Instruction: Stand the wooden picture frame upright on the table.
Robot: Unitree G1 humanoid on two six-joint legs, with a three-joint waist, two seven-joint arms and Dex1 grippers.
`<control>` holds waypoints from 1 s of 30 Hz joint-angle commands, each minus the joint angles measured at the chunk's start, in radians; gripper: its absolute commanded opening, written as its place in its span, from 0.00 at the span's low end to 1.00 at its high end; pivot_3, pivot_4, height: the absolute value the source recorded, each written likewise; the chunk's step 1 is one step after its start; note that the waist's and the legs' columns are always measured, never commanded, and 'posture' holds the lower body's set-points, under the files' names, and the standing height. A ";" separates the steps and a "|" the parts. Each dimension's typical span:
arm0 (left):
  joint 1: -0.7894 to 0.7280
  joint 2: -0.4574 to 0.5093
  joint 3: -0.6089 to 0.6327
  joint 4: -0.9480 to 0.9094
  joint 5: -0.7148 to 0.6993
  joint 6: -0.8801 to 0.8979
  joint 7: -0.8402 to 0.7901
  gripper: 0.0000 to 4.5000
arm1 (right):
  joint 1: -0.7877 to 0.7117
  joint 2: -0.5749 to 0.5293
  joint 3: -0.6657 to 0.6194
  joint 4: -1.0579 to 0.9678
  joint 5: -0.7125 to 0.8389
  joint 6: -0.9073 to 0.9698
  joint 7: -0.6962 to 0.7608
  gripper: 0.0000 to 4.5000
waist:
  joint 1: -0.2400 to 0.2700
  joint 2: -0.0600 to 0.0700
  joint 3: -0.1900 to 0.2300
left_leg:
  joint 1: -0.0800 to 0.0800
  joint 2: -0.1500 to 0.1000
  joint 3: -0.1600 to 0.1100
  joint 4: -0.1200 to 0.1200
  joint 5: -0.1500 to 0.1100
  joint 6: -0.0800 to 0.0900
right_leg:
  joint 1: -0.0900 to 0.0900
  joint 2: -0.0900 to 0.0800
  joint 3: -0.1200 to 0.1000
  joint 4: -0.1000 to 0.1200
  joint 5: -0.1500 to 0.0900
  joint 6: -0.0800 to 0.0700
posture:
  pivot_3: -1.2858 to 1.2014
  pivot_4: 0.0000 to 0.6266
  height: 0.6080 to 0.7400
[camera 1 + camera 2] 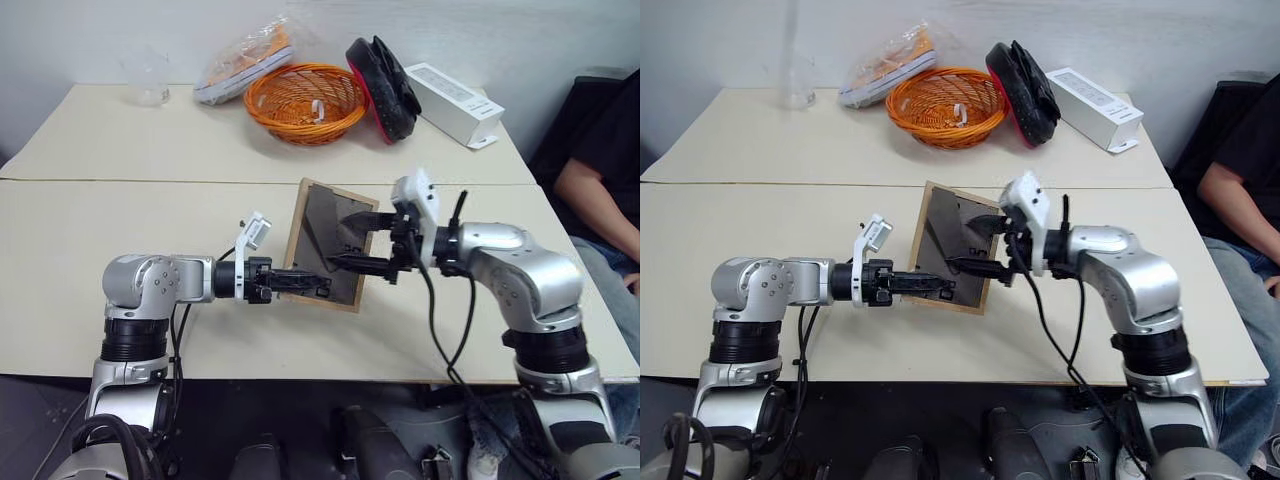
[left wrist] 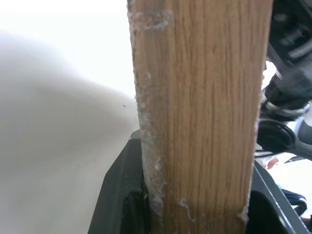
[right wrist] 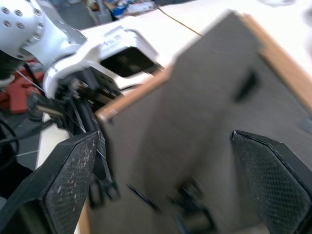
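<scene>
Bare table [image 1: 120, 240] is lying open from 7 to 10 o'clock of the wooden picture frame [image 1: 325, 240]; an orange basket [image 1: 305, 102] and white box [image 1: 452, 103] are crowding 12 to 2.

Both arms reach in over the table [image 1: 120, 230] toward each other, forearms roughly level. The left gripper [image 1: 322, 285] points rightward, its two black fingers clamped on the left edge of the wooden picture frame [image 1: 330, 243], holding it tilted above the tabletop. The right gripper [image 1: 352, 240] points leftward at the frame's dark grey back, fingers [image 3: 68, 173] spread wide apart, gripping nothing.
</scene>
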 commanded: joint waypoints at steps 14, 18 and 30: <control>-0.037 0.075 -0.022 0.017 -0.037 -0.078 -0.035 0.28 | 0.171 -0.330 -0.059 -0.124 -0.123 -0.355 0.069 1.00 | 0.003 0.000 0.000 | -0.001 0.000 -0.001 -0.001 0.000 0.001 | 0.000 0.000 -0.001 -0.002 0.000 0.000 | 0.52 0.24 1.00; -0.052 0.082 -0.030 0.018 -0.052 -0.067 -0.048 0.28 | 0.240 -0.394 0.000 0.067 -0.460 -1.018 -0.017 1.00 | 0.000 -0.002 0.001 | -0.001 -0.001 0.000 -0.001 -0.001 0.001 | 0.001 0.001 0.000 -0.004 0.000 0.001 | 0.52 0.24 1.00; -0.098 0.069 -0.029 0.018 -0.117 0.001 -0.055 0.28 | -0.110 -0.235 0.192 0.657 -1.372 -1.862 -1.004 0.96 | -0.032 -0.002 0.002 | 0.001 0.000 0.003 -0.002 0.002 -0.003 | -0.002 0.002 0.003 0.001 -0.001 -0.001 | 0.52 0.24 1.00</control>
